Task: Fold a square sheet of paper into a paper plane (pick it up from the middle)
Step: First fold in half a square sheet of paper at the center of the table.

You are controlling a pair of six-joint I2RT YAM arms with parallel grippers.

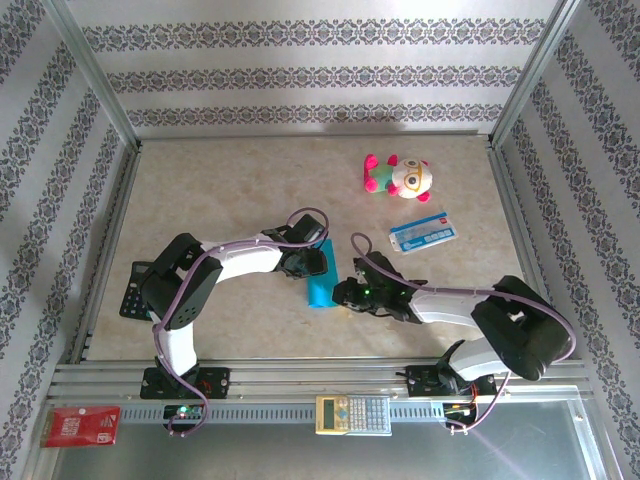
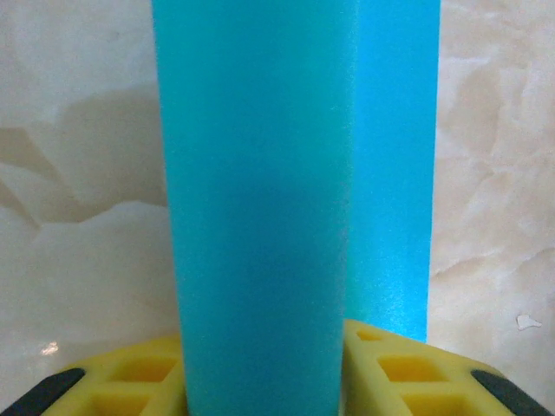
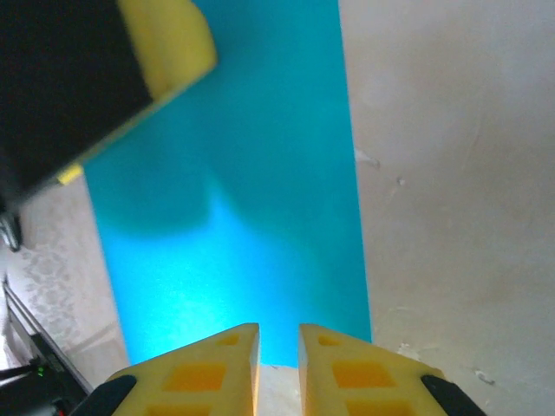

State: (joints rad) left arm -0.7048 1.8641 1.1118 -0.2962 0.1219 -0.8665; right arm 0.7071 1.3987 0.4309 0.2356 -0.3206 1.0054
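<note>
The teal paper [image 1: 320,288] lies on the table [image 1: 220,190] folded into a long narrow strip, just ahead of the two arms and between their tips. The left end effector [image 1: 311,262] sits over the strip's far part. In its wrist view its yellow fingers [image 2: 130,377] stand partway apart with a raised fold of the paper between them; I cannot tell whether they pinch it. The right end effector [image 1: 346,293] is at the strip's near end, its fingers [image 3: 217,364] narrow, with only a thin slit between them, holding nothing. Farther back on the right lie a plush toy [image 1: 398,177] and a white-and-blue card [image 1: 422,232], well apart from the paper.
</note>
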